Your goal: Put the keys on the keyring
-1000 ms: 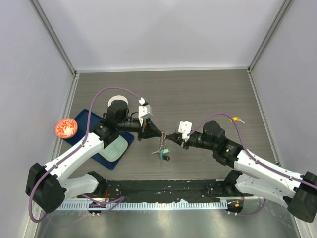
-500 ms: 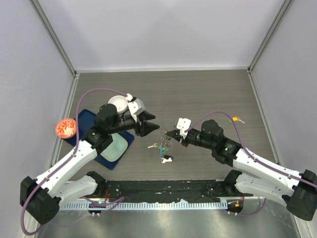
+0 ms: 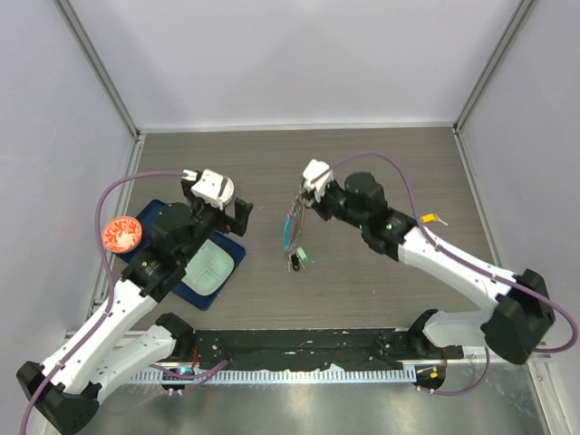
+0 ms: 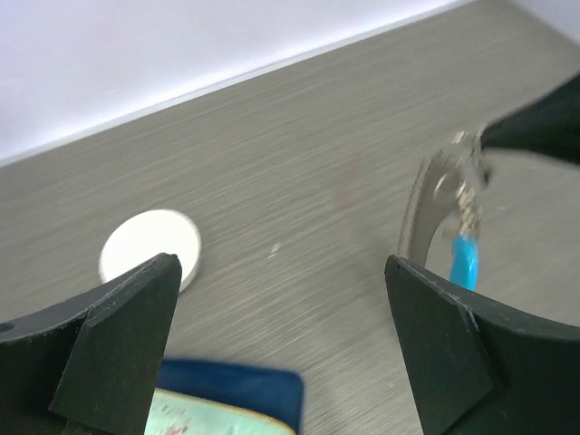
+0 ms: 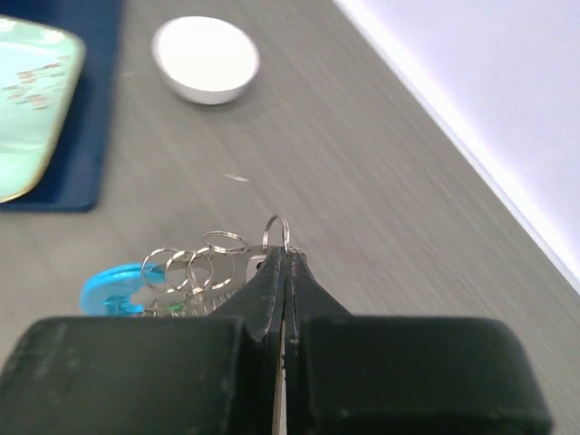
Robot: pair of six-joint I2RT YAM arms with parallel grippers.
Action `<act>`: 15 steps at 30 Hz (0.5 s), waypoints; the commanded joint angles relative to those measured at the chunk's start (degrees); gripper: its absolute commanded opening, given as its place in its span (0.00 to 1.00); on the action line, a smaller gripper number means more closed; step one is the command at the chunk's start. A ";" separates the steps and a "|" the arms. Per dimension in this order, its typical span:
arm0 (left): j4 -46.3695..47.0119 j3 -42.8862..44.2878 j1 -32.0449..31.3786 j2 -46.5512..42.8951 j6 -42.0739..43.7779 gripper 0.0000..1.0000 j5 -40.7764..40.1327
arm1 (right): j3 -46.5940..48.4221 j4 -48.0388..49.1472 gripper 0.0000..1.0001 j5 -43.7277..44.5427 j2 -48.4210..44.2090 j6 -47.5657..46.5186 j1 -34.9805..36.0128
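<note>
While one second ago both grippers met low in the middle of the table, they are now well apart. The left gripper has gone back toward the left of the top view, above the blue mat, and the right gripper has carried the keyring toward the upper middle of the frame. In the left wrist view the two black fingers of the left gripper stand wide apart with nothing between them. In the right wrist view the jaws of the right gripper are pressed together on the thin wire of the keyring, which I judge hangs below them, lifted from the table. I think one threading attempt is over and the left arm must fetch another key, and I see a loose key with a yellow tag at the right of the table but cannot tell if one was added. The keyring is shiny thin wire with several small round steel loops, silver keys that look blurred, a smooth curved blue tag, and a black fob at its low end. The table is grey with fine lines like wood, and the white bowl is round and matte.
</note>
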 commanded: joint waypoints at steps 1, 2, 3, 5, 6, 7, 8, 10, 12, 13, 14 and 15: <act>-5.58 2.60 0.31 -2.58 -1.44 1.00 -17.10 | 13.25 3.76 0.01 4.58 7.67 1.30 -6.56; -7.15 2.95 0.31 -3.19 -1.36 1.00 -18.85 | 15.45 3.94 0.01 5.20 11.18 1.31 -8.22; -7.78 2.87 0.31 -3.55 -0.84 1.00 -19.21 | 19.91 4.37 0.01 5.90 13.47 1.13 -8.76; -8.57 2.43 0.31 -4.60 0.31 1.00 -21.05 | 24.68 4.55 0.01 9.85 17.17 0.35 -9.91; -8.58 1.73 0.31 -5.13 0.40 1.00 -21.24 | 29.14 4.82 0.01 11.08 21.10 0.16 -10.96; -8.58 1.38 0.31 -5.66 0.66 1.00 -21.15 | 31.01 4.99 0.01 12.14 22.80 -0.01 -11.40; -8.14 1.03 0.31 -6.71 1.10 1.00 -20.98 | 32.77 4.99 0.01 14.06 24.55 -0.10 -11.84; -7.52 -0.38 0.31 -7.85 1.10 1.00 -20.80 | 35.86 5.00 0.01 16.09 28.34 0.25 -12.72; -7.26 -1.35 0.31 -9.61 1.10 1.00 -20.80 | 35.60 4.65 0.01 18.30 30.62 2.52 -13.25; -7.17 -2.31 0.31 -10.23 1.10 1.00 -20.89 | 34.90 4.64 0.01 18.74 31.07 3.58 -13.69; -7.08 -2.67 0.31 -10.75 1.10 1.00 -20.98 | 33.76 4.73 0.01 19.09 31.51 4.81 -13.95; -7.17 -2.93 0.31 -11.72 1.02 1.00 -20.89 | 30.88 5.43 0.01 19.79 31.95 7.26 -14.13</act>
